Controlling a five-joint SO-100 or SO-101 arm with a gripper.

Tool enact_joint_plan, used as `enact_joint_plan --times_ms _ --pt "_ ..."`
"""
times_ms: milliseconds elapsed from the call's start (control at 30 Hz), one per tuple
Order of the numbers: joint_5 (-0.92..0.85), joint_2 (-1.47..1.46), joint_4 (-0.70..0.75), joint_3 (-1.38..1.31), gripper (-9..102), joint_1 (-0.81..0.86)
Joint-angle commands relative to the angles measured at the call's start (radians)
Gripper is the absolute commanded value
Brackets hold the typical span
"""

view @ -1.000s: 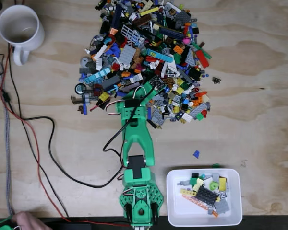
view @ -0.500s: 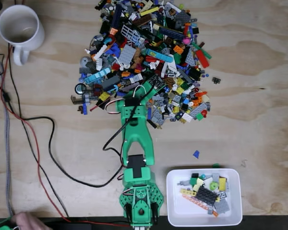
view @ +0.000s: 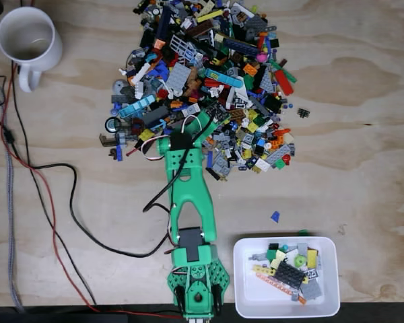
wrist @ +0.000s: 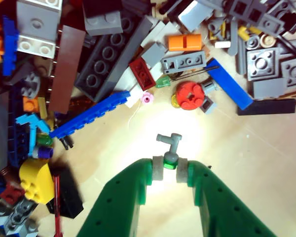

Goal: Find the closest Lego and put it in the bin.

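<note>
Grey, small and hooked, the Lego piece (wrist: 168, 146) sat pinched between the green gripper's (wrist: 169, 167) narrow pads, at the pile's (view: 202, 81) edge. Since the earlier frame, the arm had lifted a little.

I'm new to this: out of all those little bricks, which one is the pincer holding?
The small grey tap-shaped piece, clamped at its green base between the green pincer tips. It hangs alone above bare wood, apart from the heap.

A white mug (view: 28, 39) stands at the top left corner of a bare plywood desk (view: 363, 148) in the fixed view, while black and red cables (view: 50, 202) trail down its left side.
</note>
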Motion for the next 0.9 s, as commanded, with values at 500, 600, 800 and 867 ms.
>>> enact_joint_plan --times_ms 500,600,800,867 --pt "-0.456 0.764 0.377 0.255 5 0.89" --pt "-0.534 0.79 0.367 0.275 4 1.04" --pt "-0.696 0.845 0.321 0.314 5 1.296" --pt "-0.75 0.862 0.298 0.345 5 1.371"
